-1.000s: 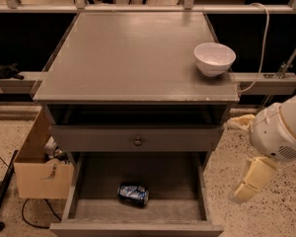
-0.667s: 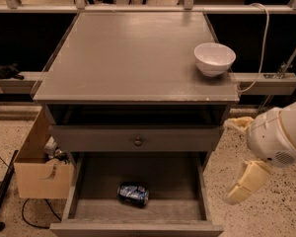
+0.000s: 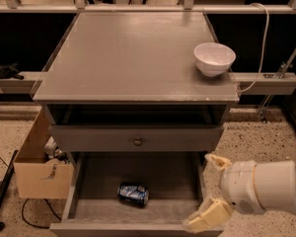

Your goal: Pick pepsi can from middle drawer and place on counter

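Note:
The pepsi can (image 3: pixel 133 193) is a dented blue can lying on its side on the floor of the middle drawer (image 3: pixel 89 209), which is pulled out at the bottom of the view. The counter (image 3: pixel 128 58) is the flat grey cabinet top above it. My gripper (image 3: pixel 210 189) is at the lower right, over the drawer's right side, to the right of the can and apart from it. Its two cream fingers are spread open and hold nothing.
A white bowl (image 3: pixel 214 58) stands on the counter's right side. A closed drawer front with a round knob (image 3: pixel 137 141) sits above the open drawer. A cardboard box (image 3: pixel 39 172) stands on the floor at the left. A white cable (image 3: pixel 261 48) hangs at the right.
My gripper and arm have moved left, from beside the cabinet to over the drawer's right side. The can, bowl and drawer have not moved.

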